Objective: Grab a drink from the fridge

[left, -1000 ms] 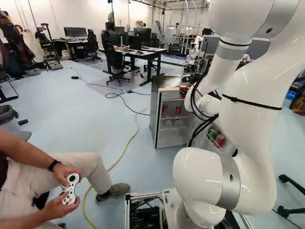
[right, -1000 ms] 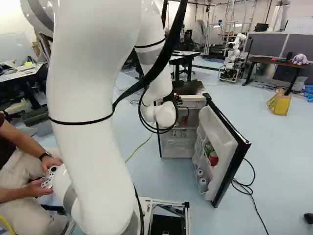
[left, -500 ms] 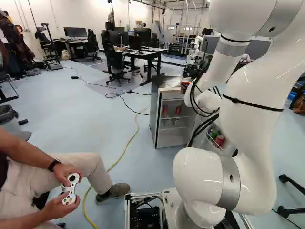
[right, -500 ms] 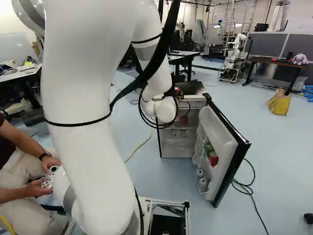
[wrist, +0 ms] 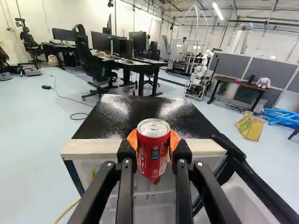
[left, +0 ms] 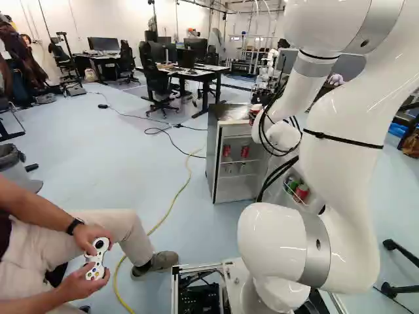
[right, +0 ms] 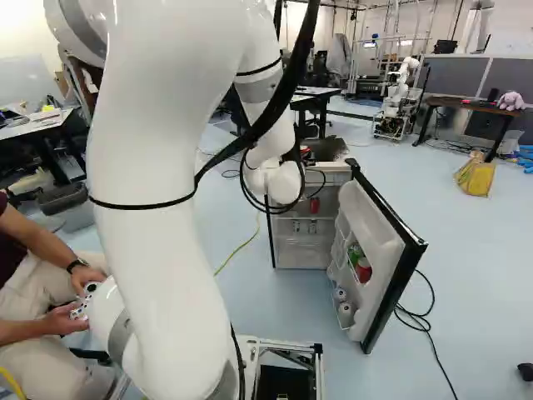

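A: So where has the arm (left: 346,150) got its gripper (left: 255,113)?

B: Out by the front edge of the fridge's top, with a red can (wrist: 154,151) pinched in it. In the wrist view both orange pads (wrist: 174,140) of the gripper (wrist: 154,141) press on the can from opposite sides

A: Upright, or tipped over?

B: Upright, silver lid uppermost. It's outside the fridge (left: 211,154), near the front of that dark top. The pictures don't settle whether it is over the edge or just ahead of it

A: And the fridge door (right: 387,250), is that open?

B: Wide open, to the right of the cabinet in the right base view. A green can (right: 356,252) and another red can (right: 364,271) sit side by side in the door, with two pale cans (right: 345,309) lower down

A: Anything inside the cabinet itself?

B: Yes, two more red cans (left: 244,151) stand apart on a shelf, and there are silver cans (right: 312,226) below them

A: What about the floor around it?

B: A yellow cable (left: 171,204) runs along it beside the fridge, and another robot (right: 398,98) stands well beyond, near a wooden table (right: 470,105)
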